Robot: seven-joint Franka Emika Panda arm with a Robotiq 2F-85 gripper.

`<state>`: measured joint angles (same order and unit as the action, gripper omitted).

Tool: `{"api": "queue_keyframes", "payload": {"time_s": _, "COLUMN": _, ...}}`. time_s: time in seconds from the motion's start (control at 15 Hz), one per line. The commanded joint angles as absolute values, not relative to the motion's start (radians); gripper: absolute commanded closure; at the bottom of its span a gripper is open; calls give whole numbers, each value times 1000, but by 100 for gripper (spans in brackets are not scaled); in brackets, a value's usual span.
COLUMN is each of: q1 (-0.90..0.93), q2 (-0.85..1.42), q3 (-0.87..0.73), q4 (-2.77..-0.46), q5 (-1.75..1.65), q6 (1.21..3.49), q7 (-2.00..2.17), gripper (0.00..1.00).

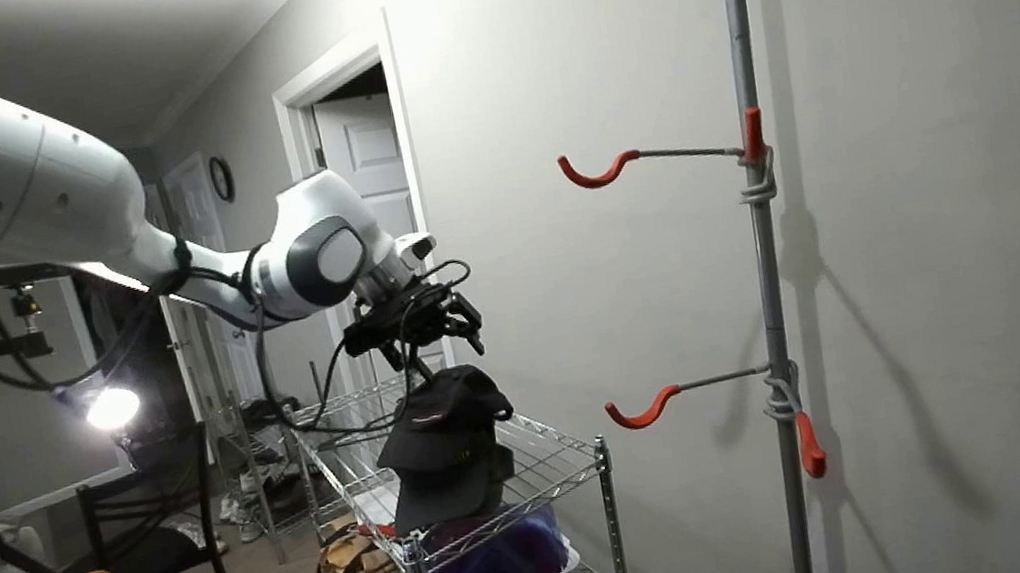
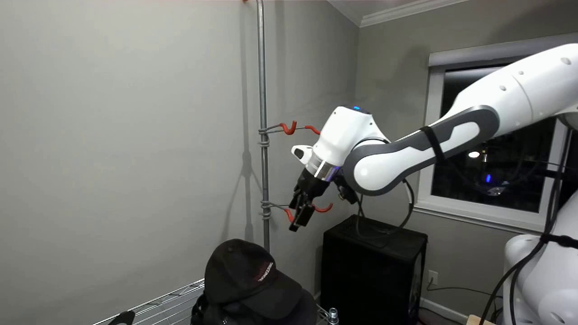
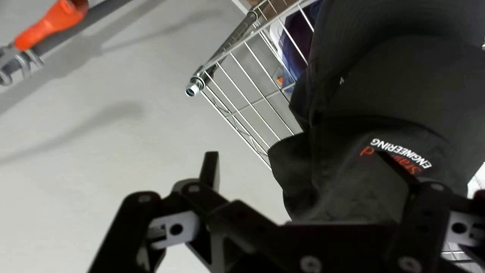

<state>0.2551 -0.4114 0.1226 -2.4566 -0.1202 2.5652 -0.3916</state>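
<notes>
Hovering just above the upper cap (image 2: 246, 280), the gripper (image 3: 303, 167) is standing wide-jawed, holding nothing; the step looks like lining up, and gripping is seemingly calling for a lower approach astride that cap. Below it are sitting two caps, counting the lower cap (image 1: 446, 498) (more maybe hiding), and one wire rack (image 1: 603, 465); off sideways, one pole (image 1: 771, 288), at least four red hooks (image 1: 636, 421).
</notes>
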Motion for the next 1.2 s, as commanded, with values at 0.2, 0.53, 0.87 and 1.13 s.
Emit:
{"api": "queue_keyframes", "payload": {"time_s": 0.2, "q1": 258, "q2": -760, "q3": -26, "q4": -2672, "q5": -94, "q6": 2403, "q7": -458, "gripper": 0}}
{"api": "queue_keyframes", "payload": {"time_s": 0.53, "q1": 237, "q2": -846, "q3": -90, "q4": -2699, "q5": -90, "q6": 2343, "q7": -439, "gripper": 0}}
{"api": "queue_keyframes", "payload": {"time_s": 0.87, "q1": 239, "q2": -832, "q3": -93, "q4": -2686, "q5": -99, "q6": 2352, "q7": -432, "gripper": 0}}
{"api": "queue_keyframes", "payload": {"time_s": 1.13, "q1": 239, "q2": -832, "q3": -91, "q4": -2686, "q5": -99, "q6": 2352, "q7": -431, "gripper": 0}}
